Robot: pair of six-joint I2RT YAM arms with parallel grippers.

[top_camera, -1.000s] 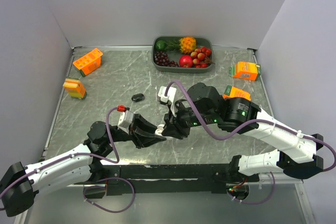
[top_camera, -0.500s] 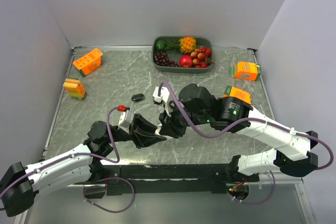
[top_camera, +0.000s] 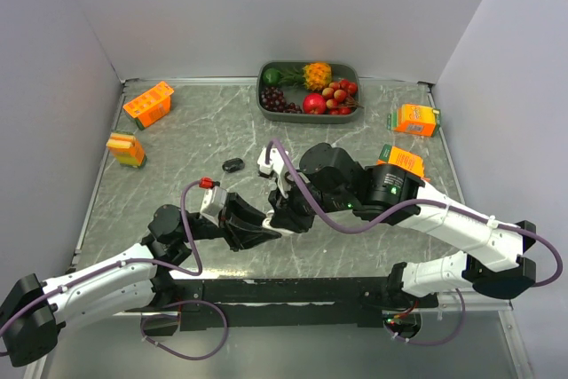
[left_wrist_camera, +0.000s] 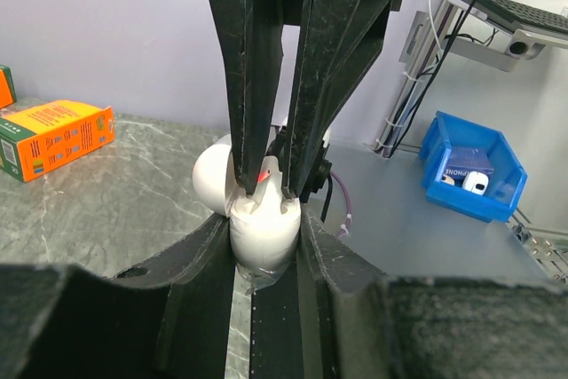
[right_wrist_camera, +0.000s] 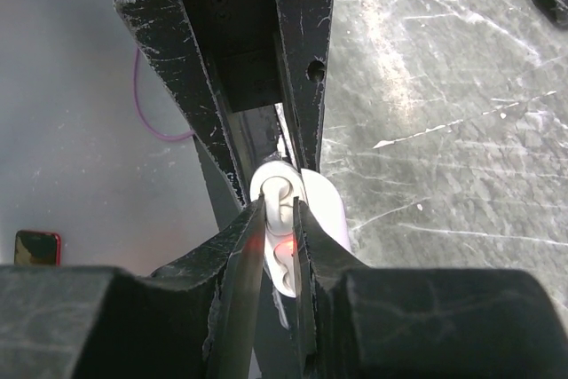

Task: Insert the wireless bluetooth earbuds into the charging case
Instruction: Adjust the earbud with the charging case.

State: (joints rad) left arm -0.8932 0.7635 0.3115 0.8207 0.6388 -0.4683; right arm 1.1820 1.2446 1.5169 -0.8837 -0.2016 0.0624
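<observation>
My left gripper (top_camera: 264, 227) is shut on a white charging case (left_wrist_camera: 262, 235), which it holds high above the table with the lid (left_wrist_camera: 211, 177) open. My right gripper (top_camera: 282, 218) comes down from above, and its thin fingers (left_wrist_camera: 251, 86) reach into the case's open top. In the right wrist view the right gripper (right_wrist_camera: 280, 212) is closing on a white earbud (right_wrist_camera: 280, 193) that sits at the case (right_wrist_camera: 325, 212). A red light glows between the fingers. A small black item (top_camera: 233, 165) lies near the middle of the table. The other earbuds are out of view.
A grey tray (top_camera: 264, 102) of fruit stands at the back centre. Orange boxes lie at the back left (top_camera: 148, 104), left (top_camera: 126, 149), back right (top_camera: 415, 119) and beside the right arm (top_camera: 401, 159). A blue bin (left_wrist_camera: 475, 175) sits off the table.
The right arm has shifted only a little, with its fingers still at the case in the left gripper. It has barely moved in the last half second. The left arm has not moved.
</observation>
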